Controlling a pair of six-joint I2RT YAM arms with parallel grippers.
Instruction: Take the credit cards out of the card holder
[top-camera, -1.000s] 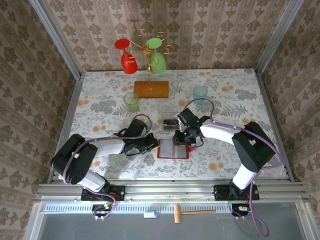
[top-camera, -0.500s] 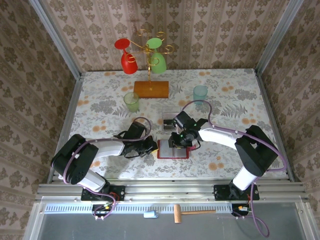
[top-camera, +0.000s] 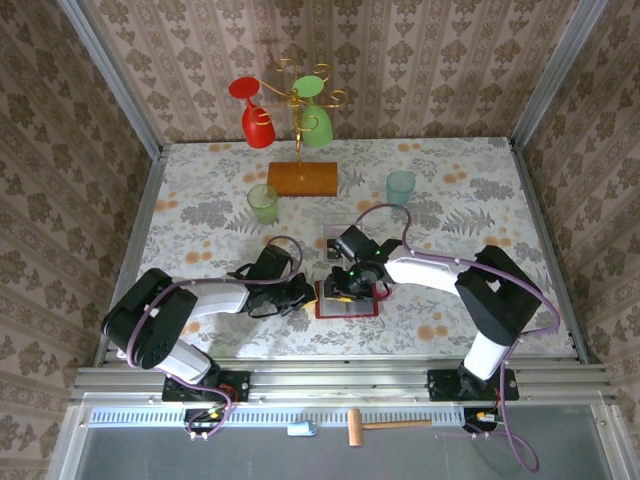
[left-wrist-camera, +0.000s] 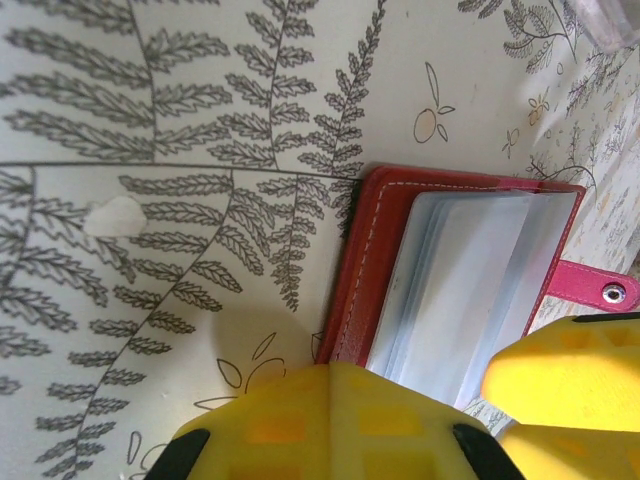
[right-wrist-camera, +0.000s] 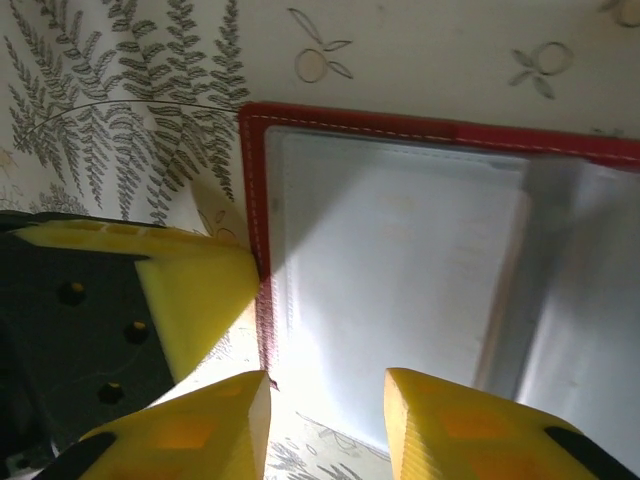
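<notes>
- The card holder (top-camera: 348, 300) is seen lying open and flat on the counter (top-camera: 200, 200), just toward 6 o'clock of its middle.
- The left tool (top-camera: 308, 295) is shut, and its tip is pressed against the holder's 9 o'clock edge.
- The right tool (right-wrist-camera: 325, 400) is held with its jaws apart and nothing clamped. In the right wrist view the grey pocket sheet lies at 12 o'clock of the fingertips, just beyond them.
- The credit cards cannot be made out under the glare on the pockets. They are probably tucked inside.
- The pocket sheet, rather than a card, could be pinched if the jaws are closed too shallowly.
- The holder could be dragged or lifted if the left tool's hold on the edge slips.
- The two tools could be knocked together, since they are working so near each other.
</notes>
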